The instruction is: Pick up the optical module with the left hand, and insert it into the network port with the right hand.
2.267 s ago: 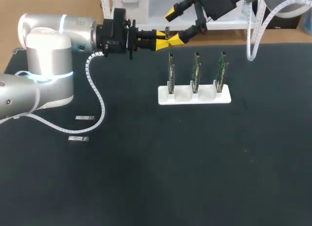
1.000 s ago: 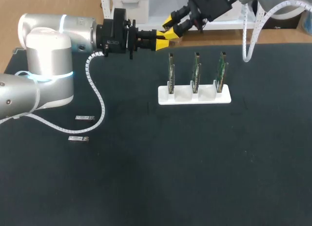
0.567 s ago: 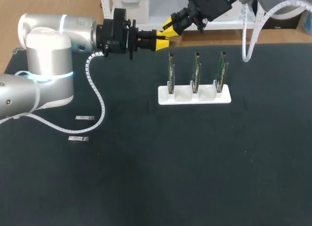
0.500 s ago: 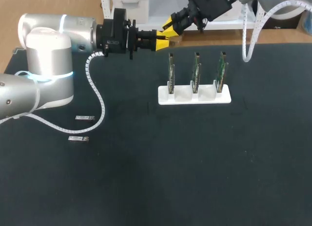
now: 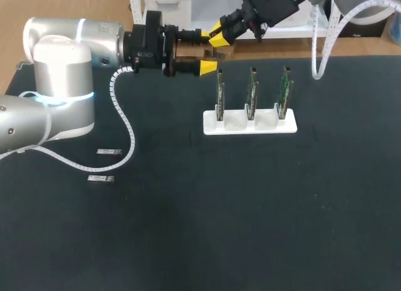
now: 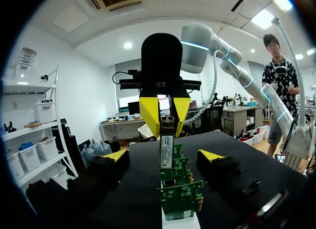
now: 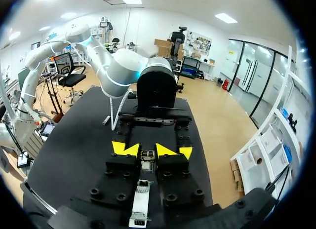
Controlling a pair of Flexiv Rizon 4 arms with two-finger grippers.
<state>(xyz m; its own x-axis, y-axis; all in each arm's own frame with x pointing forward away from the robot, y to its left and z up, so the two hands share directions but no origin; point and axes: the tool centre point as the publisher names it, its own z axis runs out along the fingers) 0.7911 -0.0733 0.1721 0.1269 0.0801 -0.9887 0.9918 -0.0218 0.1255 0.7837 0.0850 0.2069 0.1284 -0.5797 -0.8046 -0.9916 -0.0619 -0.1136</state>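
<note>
The optical module (image 6: 167, 151), a slim silver bar, is held above the table's far edge, and my right gripper (image 6: 165, 112) is shut on its end. It also shows between the right gripper's (image 7: 146, 151) own fingers, running back toward the wrist as the module (image 7: 140, 203). My left gripper (image 5: 205, 50) stands open around it, one yellow tip on each side and not touching. In the left wrist view the left gripper (image 6: 164, 157) is wide apart. Three green circuit boards (image 5: 252, 90) with the ports stand upright in a white holder (image 5: 249, 124), just below the module.
Two more small modules (image 5: 109, 152) (image 5: 100, 178) lie flat on the dark mat at the left, near the left arm's cable (image 5: 128, 131). My right gripper (image 5: 220, 32) hangs beyond the holder's left end.
My left gripper has opened wide and let go of the module. My right gripper closed on the module about a second ago and still holds it in the same place.
</note>
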